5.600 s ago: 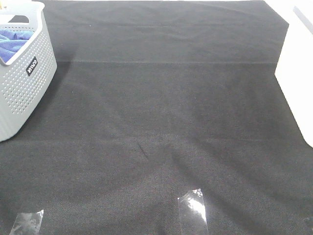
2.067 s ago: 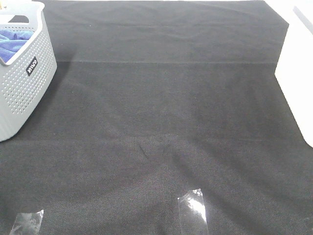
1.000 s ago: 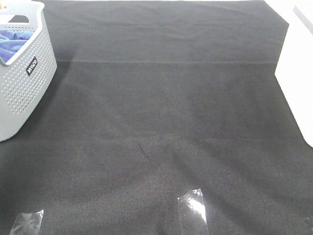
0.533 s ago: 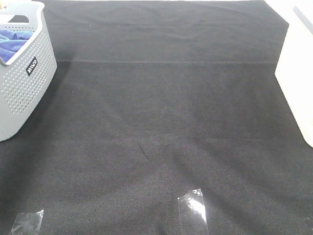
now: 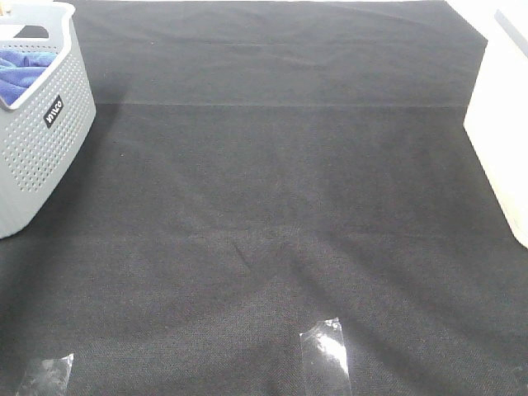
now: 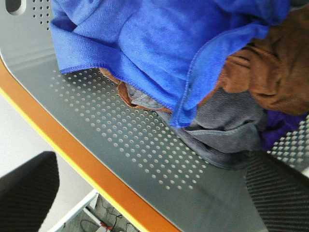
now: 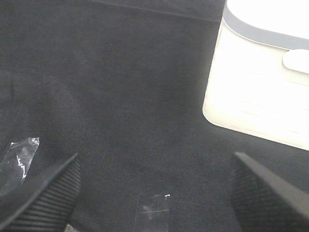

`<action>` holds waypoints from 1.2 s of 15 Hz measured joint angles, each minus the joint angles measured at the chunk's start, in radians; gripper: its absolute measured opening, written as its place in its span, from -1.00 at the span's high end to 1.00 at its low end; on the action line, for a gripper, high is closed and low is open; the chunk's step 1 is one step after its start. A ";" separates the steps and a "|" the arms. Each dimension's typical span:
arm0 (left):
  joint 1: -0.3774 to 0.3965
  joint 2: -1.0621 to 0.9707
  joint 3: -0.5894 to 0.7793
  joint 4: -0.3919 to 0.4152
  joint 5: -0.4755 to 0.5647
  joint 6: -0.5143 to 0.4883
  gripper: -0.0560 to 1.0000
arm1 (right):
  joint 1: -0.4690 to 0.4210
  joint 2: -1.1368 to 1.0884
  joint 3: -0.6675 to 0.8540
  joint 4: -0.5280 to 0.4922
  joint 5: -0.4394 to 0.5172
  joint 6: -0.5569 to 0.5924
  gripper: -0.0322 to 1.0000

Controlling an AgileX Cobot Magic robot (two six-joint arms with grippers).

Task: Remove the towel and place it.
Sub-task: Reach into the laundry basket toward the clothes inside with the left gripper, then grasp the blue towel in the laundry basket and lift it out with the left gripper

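Our left claw (image 6: pixel 152 166) hangs over the basket with its fingers spread wide and nothing between them. Our right claw (image 7: pixel 154 179) is just as open and empty, hovering above bare cloth. Neither arm shows in the high view.

We judge the task barely begun. The black-covered tabletop (image 5: pixel 280 181) fills most of the high view and carries no towel. At its left edge stands the grey perforated laundry basket (image 5: pixel 41 157), and at its right edge a white bin (image 5: pixel 503 124), which the right wrist camera also sees close by.

The towel (image 6: pixel 159 43) lies bunched inside the basket, on top of the pile, with a stitched edge folded over towards the perforated wall. From the high camera only a blue patch of it (image 5: pixel 21 74) shows above the rim. Our left claw is above it but not touching it, so it is not yet gripped.

Under and beside it we see a brown cloth (image 6: pixel 270 67), a grey cloth (image 6: pixel 231 125) and a sliver of purple cloth (image 6: pixel 277 133). The grip should take the blue fabric alone.

Smallest are the strips of clear tape (image 5: pixel 323 351) stuck to the near side of the tabletop.

What is left is everything: lower, close on the towel, lift it clear of the basket and lay it down. The open tabletop looks the likely spot, though we cannot be sure.
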State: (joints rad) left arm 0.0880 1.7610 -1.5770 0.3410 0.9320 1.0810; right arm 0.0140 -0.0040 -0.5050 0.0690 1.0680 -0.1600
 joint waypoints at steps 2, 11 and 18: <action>0.026 0.041 -0.001 0.012 -0.012 0.018 -0.97 | 0.000 0.000 0.000 0.000 0.000 0.000 -0.58; 0.154 0.204 -0.006 -0.169 -0.072 0.202 -0.96 | 0.000 0.000 0.000 0.000 -0.001 0.000 -0.58; 0.154 0.292 -0.006 -0.170 -0.094 0.202 -0.77 | 0.000 0.000 0.000 0.000 -0.001 0.000 -0.58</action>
State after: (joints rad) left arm 0.2420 2.0530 -1.5830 0.1710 0.8380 1.2830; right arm 0.0140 -0.0040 -0.5050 0.0690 1.0670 -0.1600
